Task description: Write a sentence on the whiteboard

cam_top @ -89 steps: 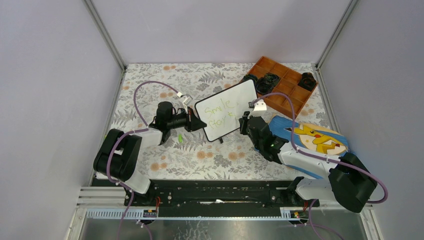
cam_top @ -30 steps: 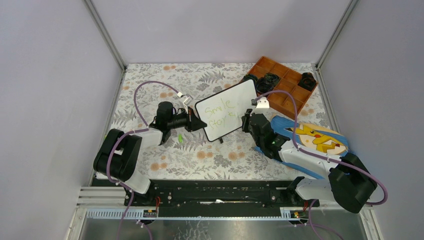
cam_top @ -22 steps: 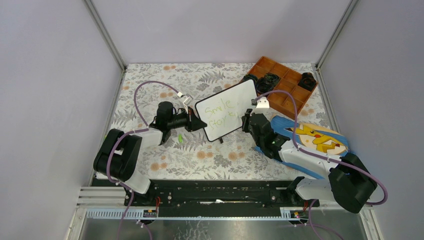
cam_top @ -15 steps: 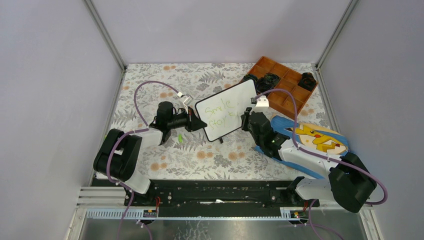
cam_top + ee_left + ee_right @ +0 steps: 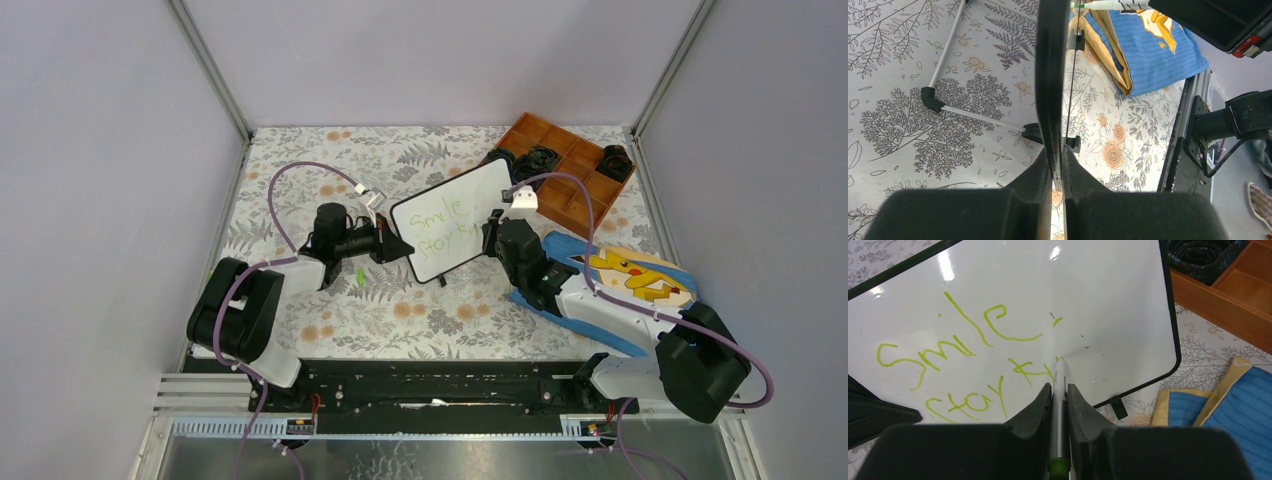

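Your left fingers (image 5: 1038, 172) pinching whiteboard (image 5: 1098, 295) edge, bracing it tilted mid-table (image 5: 300, 175) against pen pressure. Your right fingers (image 5: 1037, 407) clamped on marker (image 5: 1058, 377), tip at board, second line of sentence (image 5: 963, 335) unfinished.

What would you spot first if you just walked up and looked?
The green writing on the whiteboard standing in the middle of the table, with the right gripper holding a marker tip against it. The left gripper pinches the board's left edge, and a blue Pikachu cloth lies at the right.
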Available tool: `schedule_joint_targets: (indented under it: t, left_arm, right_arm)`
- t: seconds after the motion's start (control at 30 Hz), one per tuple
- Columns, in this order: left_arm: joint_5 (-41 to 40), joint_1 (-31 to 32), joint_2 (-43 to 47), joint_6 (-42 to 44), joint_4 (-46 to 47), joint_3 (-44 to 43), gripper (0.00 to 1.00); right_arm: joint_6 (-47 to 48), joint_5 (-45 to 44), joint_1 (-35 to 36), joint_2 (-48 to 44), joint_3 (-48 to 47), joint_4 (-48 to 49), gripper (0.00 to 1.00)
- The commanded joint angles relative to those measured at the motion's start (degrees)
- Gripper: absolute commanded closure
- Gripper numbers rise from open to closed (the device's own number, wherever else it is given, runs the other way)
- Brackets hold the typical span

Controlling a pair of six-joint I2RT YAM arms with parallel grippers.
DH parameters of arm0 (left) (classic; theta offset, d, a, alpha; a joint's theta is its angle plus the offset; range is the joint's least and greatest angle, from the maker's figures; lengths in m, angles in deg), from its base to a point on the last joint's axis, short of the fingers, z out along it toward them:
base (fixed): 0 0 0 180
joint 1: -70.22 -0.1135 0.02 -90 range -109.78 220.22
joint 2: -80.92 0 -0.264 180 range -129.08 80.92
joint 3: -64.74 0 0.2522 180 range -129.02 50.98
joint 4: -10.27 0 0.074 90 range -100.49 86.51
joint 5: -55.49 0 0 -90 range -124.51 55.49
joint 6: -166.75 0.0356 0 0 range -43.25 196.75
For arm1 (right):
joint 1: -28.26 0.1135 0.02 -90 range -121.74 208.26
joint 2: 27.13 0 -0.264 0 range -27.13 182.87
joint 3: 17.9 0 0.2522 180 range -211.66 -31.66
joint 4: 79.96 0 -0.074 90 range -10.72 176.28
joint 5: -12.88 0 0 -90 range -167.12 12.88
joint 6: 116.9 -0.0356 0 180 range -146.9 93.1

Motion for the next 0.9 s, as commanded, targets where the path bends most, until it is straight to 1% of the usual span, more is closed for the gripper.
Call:
schedule_joint_targets:
  t: [0.0,0.87]
  left_arm:
    - [-4.0,1.0,-1.8,4.2,-7.1,0.8,1.0]
    - [-4.0,1.3,-1.6,4.3,-7.3,0.8,1.0]
  right_arm:
    - [0.5,-1.7,-1.3,0.3,-2.9,2.3,1.0]
    - [-1.2,-1.3,-1.9,-0.8,0.5,-0.5,1.0]
